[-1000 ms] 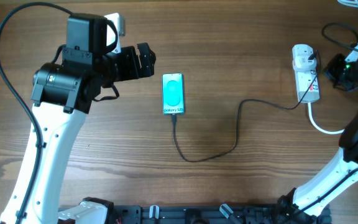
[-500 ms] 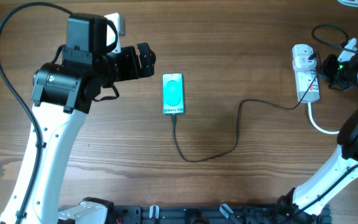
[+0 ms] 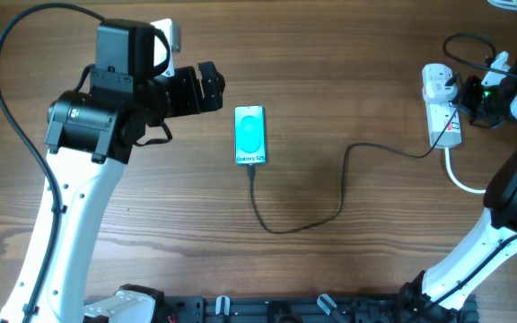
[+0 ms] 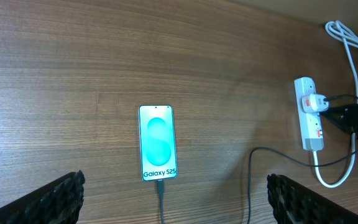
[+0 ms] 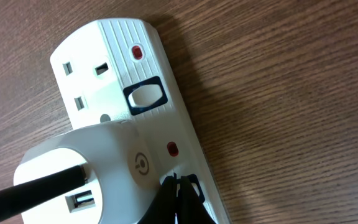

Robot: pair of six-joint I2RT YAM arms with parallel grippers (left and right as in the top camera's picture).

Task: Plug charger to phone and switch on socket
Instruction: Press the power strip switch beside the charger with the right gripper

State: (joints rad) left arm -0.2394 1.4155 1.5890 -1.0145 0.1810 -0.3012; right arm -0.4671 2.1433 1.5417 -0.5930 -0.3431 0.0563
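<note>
Overhead, one phone (image 3: pixel 250 135), one charger (image 3: pixel 330 193), one socket (image 3: pixel 440 108) and two grippers are counted on the wooden table (image 3: pixel 375 260). The phone is laid flat near the middle, screen up, with its "Galaxy" strip at 6 o'clock. The charger is joined to that end, looped towards 6 o'clock and carried across to the socket at 3 o'clock.

Bare wood is left around the phone on every other side. The left gripper (image 3: pixel 212 87) is held at the phone's 10 o'clock, clear of it, its fingers spread wide with nothing between them.

Two outlets are seen on the socket in the right wrist view. One is filled by a white plug (image 5: pixel 86 174); on the other, three pin holes and a rocker switch (image 5: pixel 145 96) are seen. The right gripper (image 5: pixel 179 190) is pinched fully together and set against the socket at its second switch. A thick white cord (image 3: pixel 460 182) is led off the socket's 6 o'clock end.
</note>
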